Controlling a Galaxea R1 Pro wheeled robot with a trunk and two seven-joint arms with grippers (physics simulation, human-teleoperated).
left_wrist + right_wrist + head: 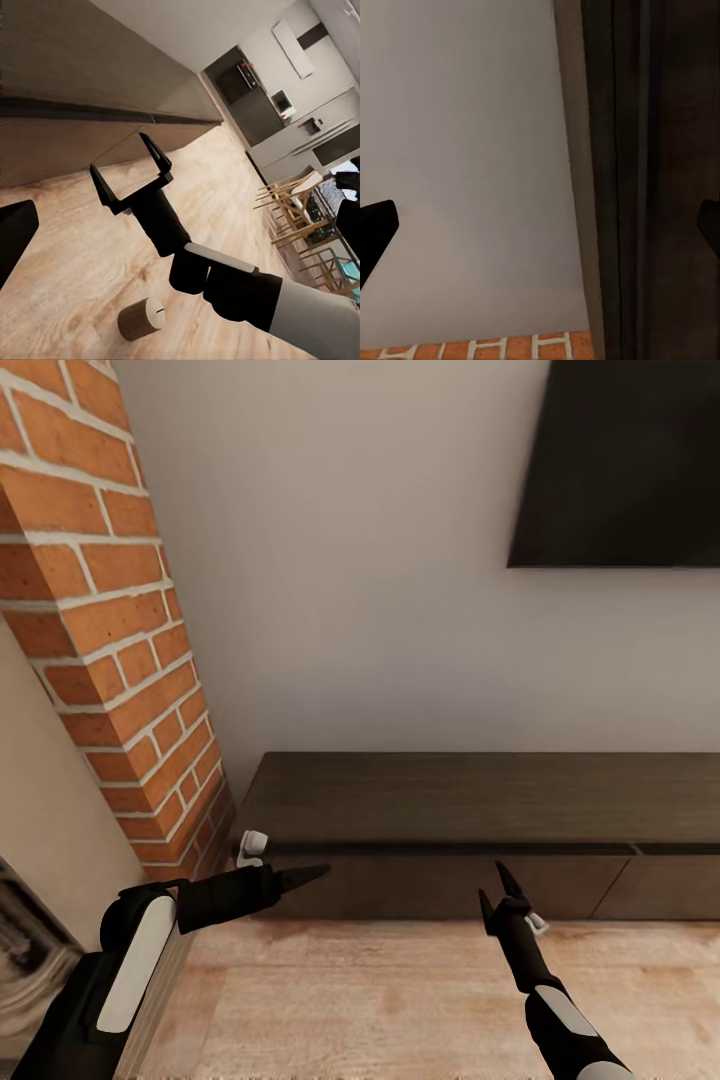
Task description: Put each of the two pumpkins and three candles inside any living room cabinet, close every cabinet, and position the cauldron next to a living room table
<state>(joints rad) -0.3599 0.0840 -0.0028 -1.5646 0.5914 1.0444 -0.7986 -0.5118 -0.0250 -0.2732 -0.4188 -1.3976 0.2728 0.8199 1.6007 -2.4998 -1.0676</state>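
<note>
The long dark-brown cabinet stands against the wall, and the drawer fronts in view are closed. My left gripper hovers open in front of its left end, both fingers showing in the left wrist view. My right gripper is open and empty just before the cabinet front, its fingers spread wide. A short tan-grey candle lies on the wood floor near my right forearm. In the right wrist view the cabinet top runs along the wall.
A brick column rises left of the cabinet. A dark TV hangs above. Wooden dining chairs and a kitchen lie far along the wood floor.
</note>
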